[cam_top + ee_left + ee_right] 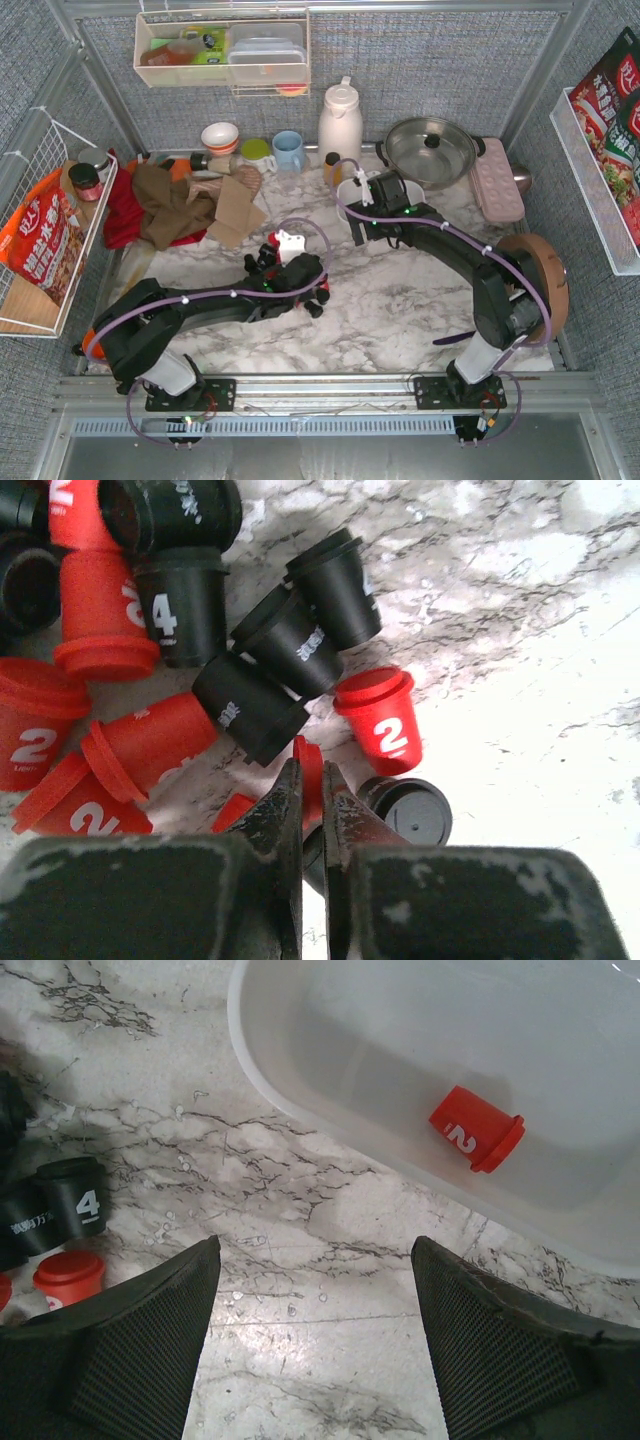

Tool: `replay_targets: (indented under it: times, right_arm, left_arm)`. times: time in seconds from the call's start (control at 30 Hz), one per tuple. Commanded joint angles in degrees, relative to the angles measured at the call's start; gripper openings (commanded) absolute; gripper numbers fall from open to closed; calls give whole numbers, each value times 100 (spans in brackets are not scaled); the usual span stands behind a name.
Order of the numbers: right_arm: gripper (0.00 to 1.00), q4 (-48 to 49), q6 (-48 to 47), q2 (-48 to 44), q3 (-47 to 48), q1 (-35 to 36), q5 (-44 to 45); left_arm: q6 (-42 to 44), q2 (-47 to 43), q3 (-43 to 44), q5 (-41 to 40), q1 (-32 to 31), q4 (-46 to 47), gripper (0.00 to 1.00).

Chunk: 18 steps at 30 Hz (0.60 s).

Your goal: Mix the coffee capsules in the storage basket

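Note:
Several red and black coffee capsules lie in a heap on the marble table, seen in the left wrist view. My left gripper is shut on the rim of a red capsule at the heap's edge, with a black capsule just beside it. The white storage basket holds one red capsule. My right gripper is open and empty above bare marble, just in front of the basket. A black capsule and a red one lie to its left. In the top view the left gripper is mid-table and the right gripper is by the basket.
A white jug, a lidded pot and a pink dimpled tray stand at the back. Cups, cloths and cardboard lie back left. A wire basket hangs on the left wall.

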Motion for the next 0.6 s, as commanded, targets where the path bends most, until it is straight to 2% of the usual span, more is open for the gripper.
replay_targets:
  times: [0.0, 0.17, 0.23, 0.33, 0.43, 0.5, 0.57]
  right_arm:
    - [82, -198, -26, -207, 107, 20, -85]
    - [81, -308, 118, -859, 66, 83, -706]
    - [79, -96, 31, -1212, -127, 99, -1311]
    - [74, 282, -44, -1661, -434, 122, -1681]
    - [73, 444, 41, -1976, -553, 117, -1323]
    - [74, 402, 272, -2234, -568, 118, -652]
    - [74, 434, 494, -2662, -681, 111, 28]
  left_arm:
    - [356, -78, 132, 45, -1, 257, 9]
    - [1125, -604, 94, 461, 4, 733, 7]
    - [1486, -912, -46, 552, 12, 1086, 7]
    - [2272, -1291, -243, 772, 38, 1703, 6]
    - [2932, -1339, -220, 832, 252, 2387, 5]
    - [3143, -999, 261, 1192, 664, 2543, 0]
    - [3267, -444, 923, 1750, 1085, 2788, 0]
